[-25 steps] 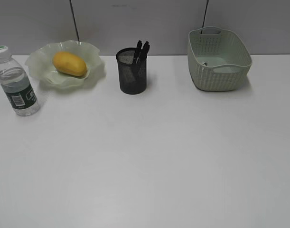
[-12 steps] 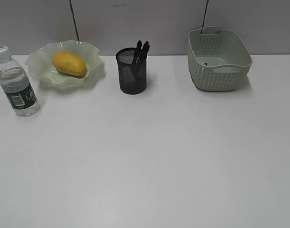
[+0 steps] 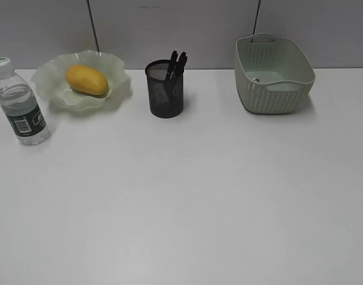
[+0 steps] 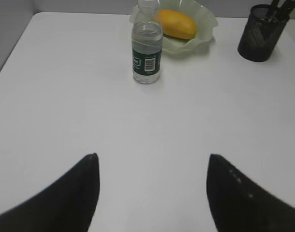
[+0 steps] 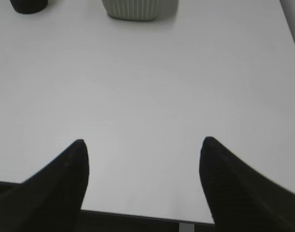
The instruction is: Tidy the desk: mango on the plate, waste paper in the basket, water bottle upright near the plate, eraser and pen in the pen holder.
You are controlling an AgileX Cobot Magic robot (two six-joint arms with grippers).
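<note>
Near and middle counter bare, wide free passage edge to edge. Obstacles only along far edge: water bottle upright far left, plate with mango just beside it, pen holder centre, basket far right. Clear gaps between plate, holder, basket.

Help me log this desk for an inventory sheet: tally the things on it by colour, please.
Pale green: 2, the plate and the basket
Black: 1, the pen holder, with dark pens sticking out, too close together to count
Yellow-orange: 1, the mango
Clear with a dark green label: 1, the water bottle
Total: 5, pens left out
</note>
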